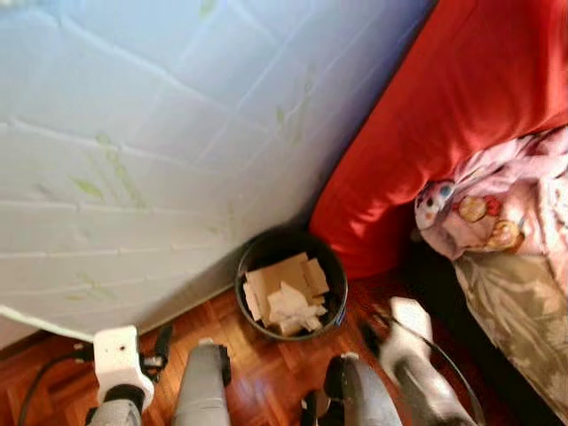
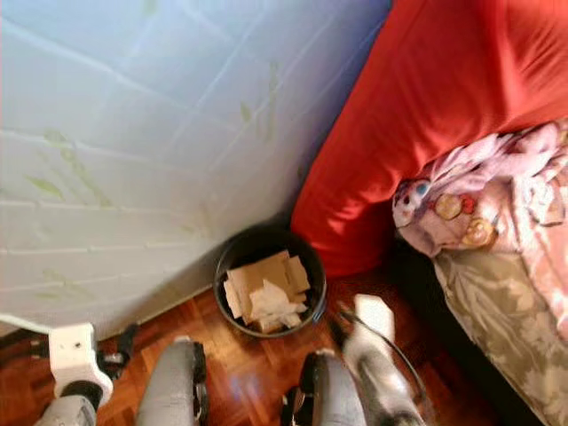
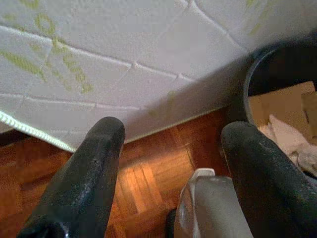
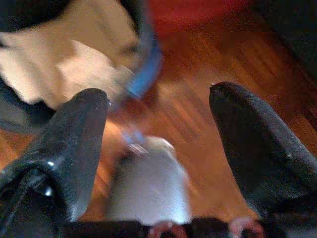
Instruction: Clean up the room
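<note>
Bin (image 1: 330, 266), black and round, stands on the wood floor (image 1: 266, 373) in the corner between a pale mattress (image 1: 160, 133) and a red cushion (image 1: 444, 115), holding cardboard (image 1: 280, 277) and crumpled paper (image 1: 291, 306). Left gripper (image 3: 173, 168) and right gripper (image 4: 158, 134) hang low, jaws spread and empty. A pink blanket (image 1: 506, 195) lies right.
</note>
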